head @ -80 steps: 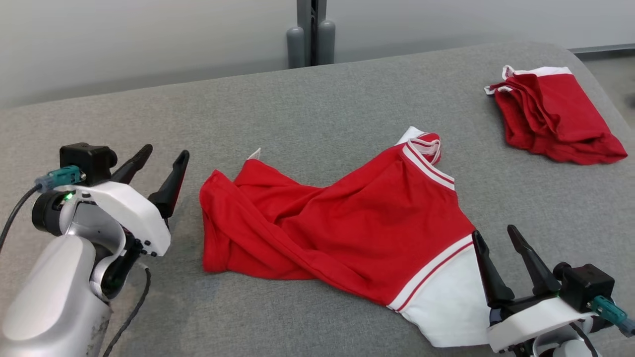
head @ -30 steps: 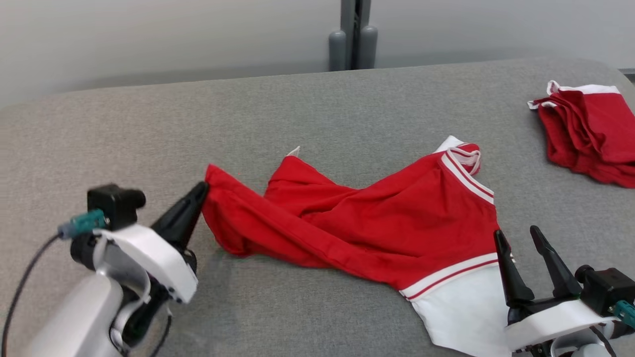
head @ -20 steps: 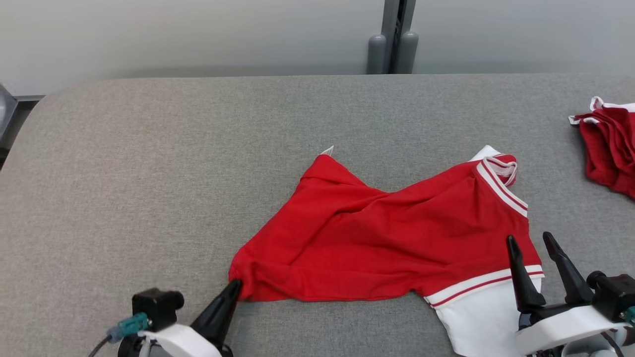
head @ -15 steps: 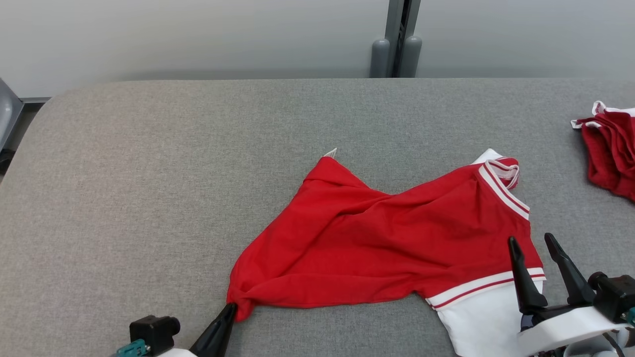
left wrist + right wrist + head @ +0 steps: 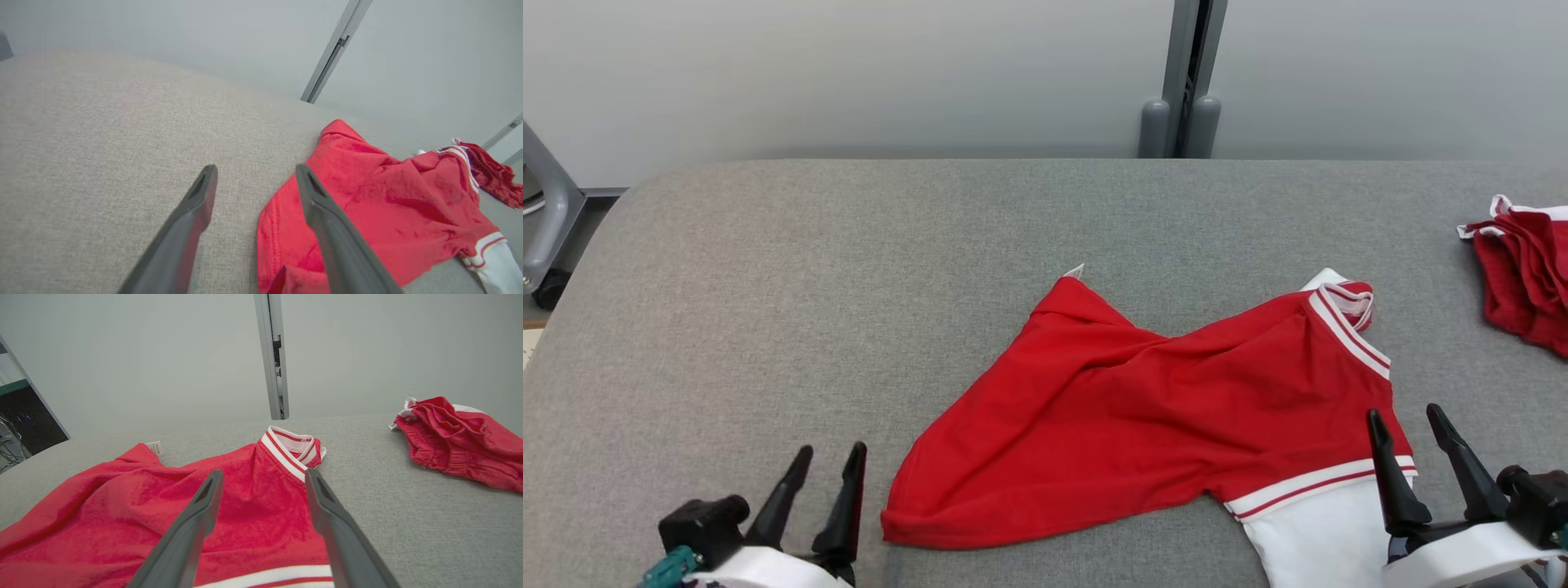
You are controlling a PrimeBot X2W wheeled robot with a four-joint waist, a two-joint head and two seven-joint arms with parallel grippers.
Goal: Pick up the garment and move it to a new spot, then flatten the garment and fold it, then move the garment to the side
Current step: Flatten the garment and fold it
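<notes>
The red-and-white garment [image 5: 1143, 408] is found spread but creased at the middle of the grey bench [image 5: 809, 269]. The left hand [image 5: 832, 447] is seen released and empty, just beside the garment's near-left corner. The right hand [image 5: 1403, 411] is likewise released, positioned over the striped edge.

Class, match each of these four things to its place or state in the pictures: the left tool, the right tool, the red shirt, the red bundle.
Column one:
1. left tool
2. right tool
3. red shirt
4. red bundle

Column two:
A. bunched at the far right of the grey surface
B. open, just left of the shirt's near corner
C. spread out across the middle
D. open, at the shirt's white-striped end

Pairs: 1-B, 2-D, 3-C, 4-A
</notes>
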